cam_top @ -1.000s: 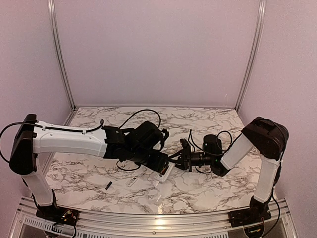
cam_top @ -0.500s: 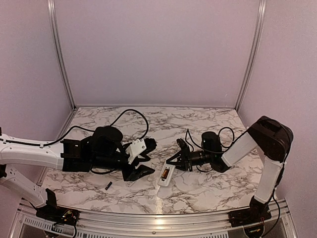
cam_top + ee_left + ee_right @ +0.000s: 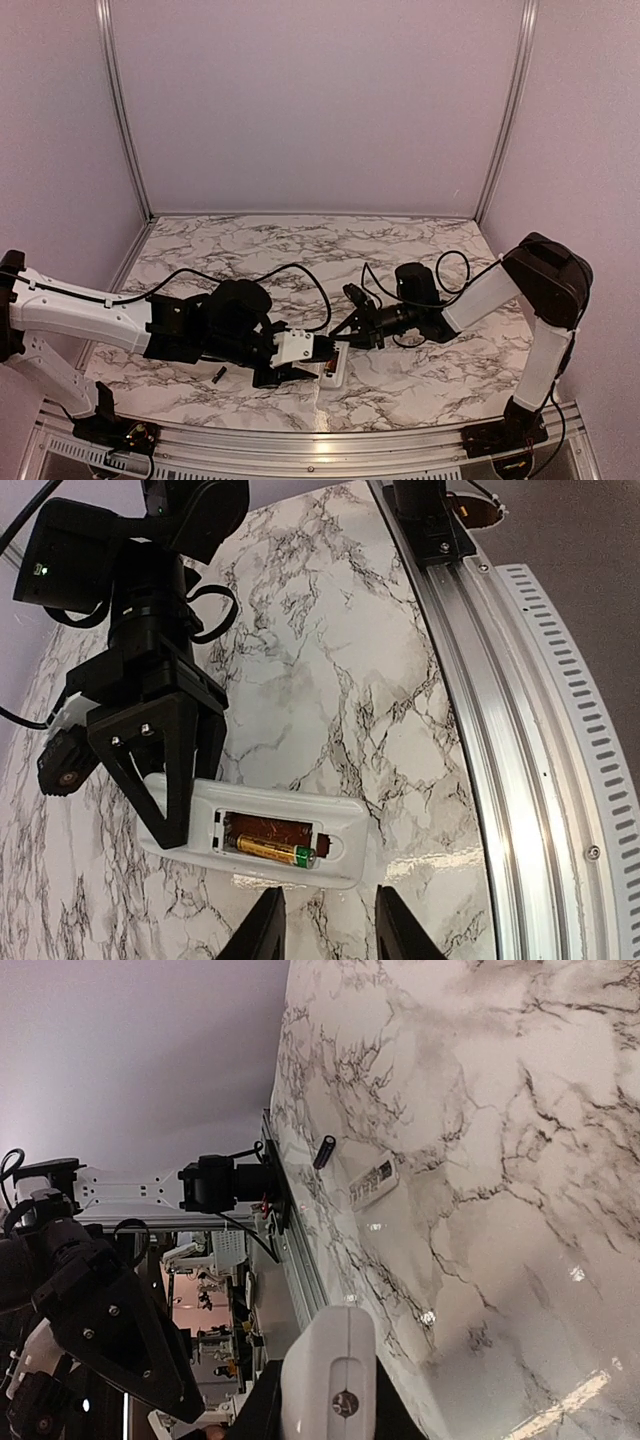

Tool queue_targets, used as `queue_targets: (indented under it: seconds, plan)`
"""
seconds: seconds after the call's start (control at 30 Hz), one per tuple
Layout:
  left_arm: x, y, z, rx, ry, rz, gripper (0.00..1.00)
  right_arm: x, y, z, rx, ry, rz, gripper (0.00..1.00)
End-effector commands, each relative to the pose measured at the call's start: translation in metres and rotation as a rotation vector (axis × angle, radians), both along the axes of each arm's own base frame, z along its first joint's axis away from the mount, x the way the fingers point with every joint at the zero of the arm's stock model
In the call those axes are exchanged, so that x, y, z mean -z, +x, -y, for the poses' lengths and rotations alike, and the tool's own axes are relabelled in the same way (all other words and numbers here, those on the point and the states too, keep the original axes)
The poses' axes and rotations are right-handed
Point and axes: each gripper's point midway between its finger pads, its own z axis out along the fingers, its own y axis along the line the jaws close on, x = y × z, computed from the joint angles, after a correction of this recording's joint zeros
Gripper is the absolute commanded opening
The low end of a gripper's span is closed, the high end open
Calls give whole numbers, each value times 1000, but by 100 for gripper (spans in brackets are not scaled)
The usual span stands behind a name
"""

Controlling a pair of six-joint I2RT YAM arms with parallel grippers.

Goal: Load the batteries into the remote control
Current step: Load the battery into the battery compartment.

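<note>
At left on the marble table (image 3: 420, 250), the black battery (image 3: 217, 375) lies loose near the front edge, well apart from anything I hold. My right wrist camera shows a small white flat piece (image 3: 374, 1182) lying near it. Next along, my left gripper (image 3: 328, 932) hovers low with its jaws parted and nothing between them. Its fingertips (image 3: 262, 928) point at the long near side of the remote control (image 3: 262, 832), close to it but not touching. The remote control lies back-up near the aluminium rail (image 3: 500, 710) with its reddish slot uncovered. The golden battery (image 3: 275, 852) sits lengthwise in that slot, along the side nearer my left fingers, with reddish recess showing beside it. Whether the remote control rests on the marble or hangs just above it, I cannot tell. At right, my right gripper (image 3: 343, 332) is closed across one short end of the remote control, one finger lying over its upturned face.
</note>
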Motion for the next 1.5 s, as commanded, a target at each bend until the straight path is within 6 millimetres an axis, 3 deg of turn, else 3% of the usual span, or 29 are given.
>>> queue_targets:
  seconds: [0.0,1.47]
  plan:
    - [6,-8,9,66,30,55,32,-15,-7,-11,-65,33,42,0]
    - [46,5,23,42,161,87,23,-24,-25,-23,-129,50,62,0]
